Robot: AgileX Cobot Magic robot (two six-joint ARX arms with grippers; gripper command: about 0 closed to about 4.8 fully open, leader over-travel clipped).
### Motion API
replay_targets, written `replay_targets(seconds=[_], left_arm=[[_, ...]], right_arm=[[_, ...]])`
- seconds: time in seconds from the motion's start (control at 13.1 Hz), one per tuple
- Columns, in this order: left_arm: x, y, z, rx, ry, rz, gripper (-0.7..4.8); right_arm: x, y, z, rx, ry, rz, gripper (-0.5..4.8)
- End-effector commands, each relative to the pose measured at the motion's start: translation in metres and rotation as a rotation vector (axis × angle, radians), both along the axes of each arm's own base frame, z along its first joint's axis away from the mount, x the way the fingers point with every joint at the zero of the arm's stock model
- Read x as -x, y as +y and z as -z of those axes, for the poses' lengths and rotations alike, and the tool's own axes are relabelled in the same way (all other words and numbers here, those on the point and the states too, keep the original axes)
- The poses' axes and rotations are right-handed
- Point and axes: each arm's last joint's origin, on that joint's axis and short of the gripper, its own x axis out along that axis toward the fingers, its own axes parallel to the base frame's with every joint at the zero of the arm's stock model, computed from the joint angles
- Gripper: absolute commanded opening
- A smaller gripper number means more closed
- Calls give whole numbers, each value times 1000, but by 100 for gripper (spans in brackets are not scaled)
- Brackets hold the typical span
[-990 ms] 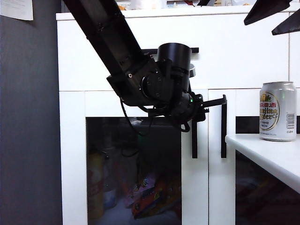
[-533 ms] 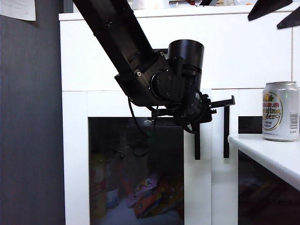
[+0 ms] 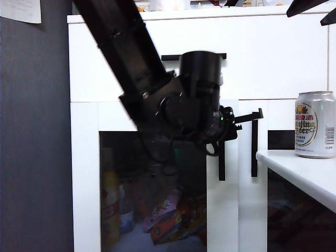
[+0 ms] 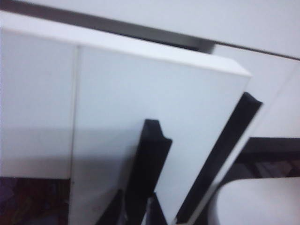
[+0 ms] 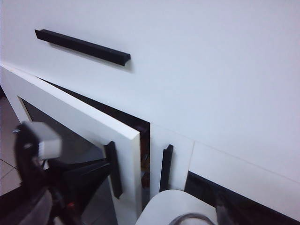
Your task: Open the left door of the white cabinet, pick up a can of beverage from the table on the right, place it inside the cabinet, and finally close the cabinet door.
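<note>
The left door (image 5: 84, 126) of the white cabinet (image 3: 273, 58) stands ajar, my left gripper (image 3: 247, 116) clamped on its black handle (image 5: 113, 168) with the arm slanting down across it, while my right gripper (image 3: 315, 10) hangs spread above the can of beverage (image 3: 314, 125) on the table (image 3: 299, 170).
</note>
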Motion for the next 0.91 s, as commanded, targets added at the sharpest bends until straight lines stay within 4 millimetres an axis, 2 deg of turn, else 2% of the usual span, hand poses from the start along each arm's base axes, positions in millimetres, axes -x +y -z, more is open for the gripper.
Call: replay_targets(seconds=[0.08, 0.53, 0.91], left_arm=[[22, -14, -24, 149, -95, 185, -5], [26, -13, -39, 199, -137, 178, -5], [25, -12, -39, 203, -141, 176, -5]], right_arm=[[2, 0, -4, -2, -20, 1, 479], [2, 0, -4, -1, -17, 2, 479], [2, -1, -4, 1, -17, 9, 479]])
